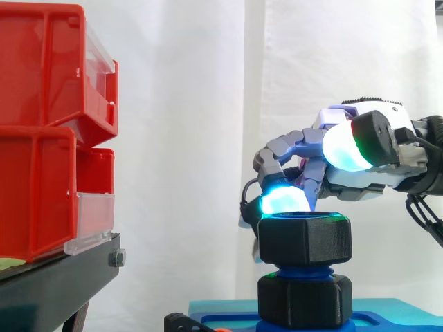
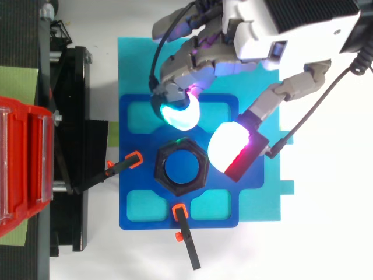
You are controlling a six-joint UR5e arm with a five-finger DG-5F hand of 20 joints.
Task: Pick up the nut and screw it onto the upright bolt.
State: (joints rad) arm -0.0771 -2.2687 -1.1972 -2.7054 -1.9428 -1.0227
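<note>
A black hex nut (image 1: pixel 304 238) (image 2: pixel 166 175) sits on top of the upright blue bolt (image 2: pixel 182 167), whose thread (image 1: pixel 304 271) shows between it and a second black nut (image 1: pixel 304 301) lower down. The bolt stands on a blue base plate (image 2: pixel 134 192). My hand (image 1: pixel 374 159) (image 2: pixel 262 41) hovers just above and behind the top nut, its fingers loosely bent and apart, holding nothing. A cyan fingertip (image 1: pixel 284 200) (image 2: pixel 178 114) hangs right at the nut's upper rim; I cannot tell whether it touches. A white-glowing pad (image 2: pixel 227 146) lies beside the nut's right side.
Red bins (image 1: pixel 41 138) (image 2: pixel 20 169) stack on a black stand (image 1: pixel 55 283) at the left. Two black clamps with orange tips (image 2: pixel 125 163) (image 2: pixel 183 233) hold the base plate on a cyan mat (image 2: pixel 256 198).
</note>
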